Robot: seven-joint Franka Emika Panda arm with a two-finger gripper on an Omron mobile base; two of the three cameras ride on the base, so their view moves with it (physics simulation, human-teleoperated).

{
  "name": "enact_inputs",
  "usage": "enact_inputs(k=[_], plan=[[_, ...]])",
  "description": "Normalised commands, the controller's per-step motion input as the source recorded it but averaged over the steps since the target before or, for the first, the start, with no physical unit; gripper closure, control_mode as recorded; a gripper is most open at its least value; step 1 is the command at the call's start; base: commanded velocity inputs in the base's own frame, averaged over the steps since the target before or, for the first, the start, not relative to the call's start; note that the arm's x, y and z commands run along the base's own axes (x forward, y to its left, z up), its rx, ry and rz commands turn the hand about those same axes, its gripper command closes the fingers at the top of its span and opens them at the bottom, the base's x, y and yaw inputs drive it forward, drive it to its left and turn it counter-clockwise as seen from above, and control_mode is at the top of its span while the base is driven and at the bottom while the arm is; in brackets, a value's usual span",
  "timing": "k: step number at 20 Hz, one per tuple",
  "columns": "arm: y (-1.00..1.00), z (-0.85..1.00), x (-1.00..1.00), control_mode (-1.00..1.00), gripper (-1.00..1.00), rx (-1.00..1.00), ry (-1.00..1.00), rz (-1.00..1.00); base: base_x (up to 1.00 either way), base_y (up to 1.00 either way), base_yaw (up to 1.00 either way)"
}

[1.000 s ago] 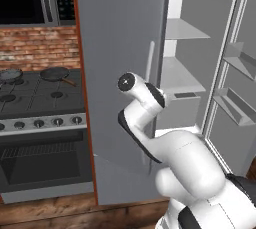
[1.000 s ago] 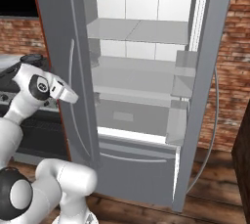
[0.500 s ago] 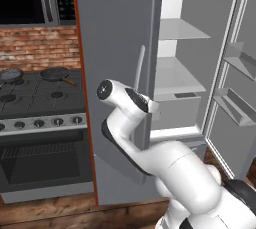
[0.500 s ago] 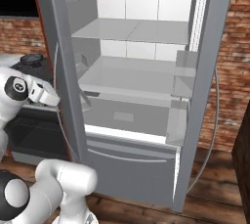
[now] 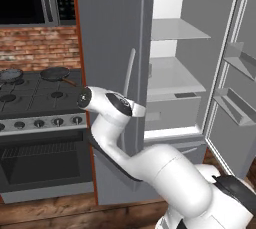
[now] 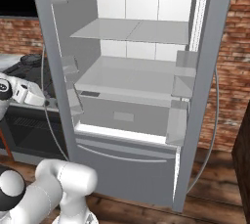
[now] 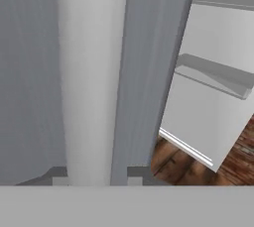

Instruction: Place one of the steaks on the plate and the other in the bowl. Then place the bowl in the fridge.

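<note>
- My gripper [image 7: 93, 180] straddles the left door handle [image 5: 130, 70]; I can't tell whether it pinches.
- Fridge [image 6: 141, 78] at twelve o'clock, both doors open, shelves bare.
- I judge the bowl's placement remains undone.

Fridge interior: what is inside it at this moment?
The fridge stands open with bare white shelves and door bins; no bowl. The bottom drawer is shut, its contents hidden.

My hand [image 7: 94, 179] sits at the bottom of the hand view, fingertips barely showing around the blurred fridge [image 5: 115, 48] handle; grip unclear. The fridge's top is cropped.
</note>
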Motion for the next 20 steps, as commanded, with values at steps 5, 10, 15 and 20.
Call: enact_inputs(k=[5, 10, 15, 20], plan=[[0.0, 0.0, 0.0, -1.0, -1.0, 0.0, 0.0, 0.0, 0.0, 0.0, 0.0], [0.0, 0.0, 0.0, -1.0, -1.0, 0.0, 0.0, 0.0, 0.0, 0.0, 0.0], [0.07, -0.01, 0.0, -1.0, -1.0, 0.0, 0.0, 0.0, 0.0, 0.0, 0.0], [0.17, -0.01, -0.04, -1.0, -1.0, 0.0, 0.0, 0.0, 0.0, 0.0, 0.0]])
